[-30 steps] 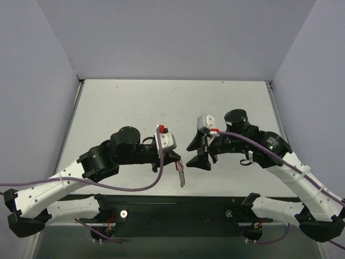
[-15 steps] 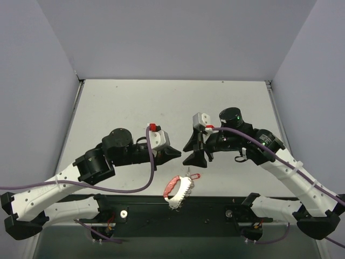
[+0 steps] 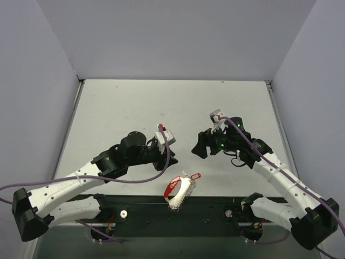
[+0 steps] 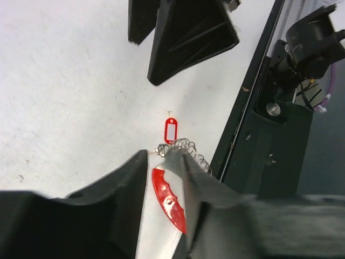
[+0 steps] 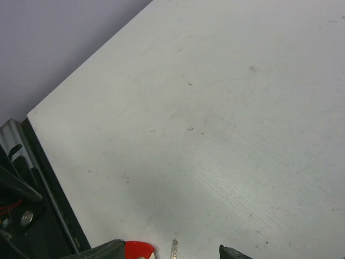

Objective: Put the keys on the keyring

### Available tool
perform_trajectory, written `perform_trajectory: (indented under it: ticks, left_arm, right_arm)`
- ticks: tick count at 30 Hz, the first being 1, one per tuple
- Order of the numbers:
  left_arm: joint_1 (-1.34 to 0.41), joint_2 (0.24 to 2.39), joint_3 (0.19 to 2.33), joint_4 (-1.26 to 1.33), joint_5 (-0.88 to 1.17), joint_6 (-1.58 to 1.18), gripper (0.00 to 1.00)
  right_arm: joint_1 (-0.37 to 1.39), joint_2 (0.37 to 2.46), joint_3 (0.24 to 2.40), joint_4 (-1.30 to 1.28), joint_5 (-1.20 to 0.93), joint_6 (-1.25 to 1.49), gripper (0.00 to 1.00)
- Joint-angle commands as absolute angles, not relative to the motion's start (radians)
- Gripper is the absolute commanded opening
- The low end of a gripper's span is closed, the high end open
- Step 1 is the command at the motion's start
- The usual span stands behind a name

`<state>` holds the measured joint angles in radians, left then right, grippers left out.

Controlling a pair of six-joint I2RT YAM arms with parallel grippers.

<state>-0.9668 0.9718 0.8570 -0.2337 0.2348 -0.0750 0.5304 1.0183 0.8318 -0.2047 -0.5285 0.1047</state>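
White table (image 3: 161, 102), red keyring (image 3: 172, 185) with bunched chain (image 3: 184, 193) by its near edge, small red tag (image 3: 195, 176) seemingly attached

The keyring (image 3: 172, 185), a red curved loop joined to a bunched silver chain (image 3: 184, 193), is laid flat at the tabletop's (image 3: 161, 108) near edge; keys cannot be distinguished.

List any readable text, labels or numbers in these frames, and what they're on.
No readable text in any view.
Red tag: white window, looks blank.
Keyring: no marking visible.
Left arm, right arm: no label legible; anything there is too small to read.
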Motion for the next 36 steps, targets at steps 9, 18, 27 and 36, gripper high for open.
perform_trajectory:
  ticks: [9, 18, 27, 36]
  left_arm:
    - [-1.015, 1.324, 0.874, -0.094, 0.246, -0.219, 0.7]
    - [-1.218, 1.485, 0.902, -0.144, -0.038, -0.42, 0.7]
    - [-1.331, 1.661, 0.994, -0.31, -0.255, -0.546, 0.76]
    - [-1.336, 1.775, 1.009, -0.393, -0.334, -0.572, 0.78]
  right_arm:
    - [0.497, 1.164, 0.723, -0.156, -0.465, 0.298, 0.61]
    - [0.45, 1.167, 0.661, -0.167, -0.42, 0.331, 0.61]
    - [0.379, 1.14, 0.664, -0.17, -0.437, 0.321, 0.63]
    - [0.344, 1.121, 0.68, -0.192, -0.456, 0.296, 0.65]
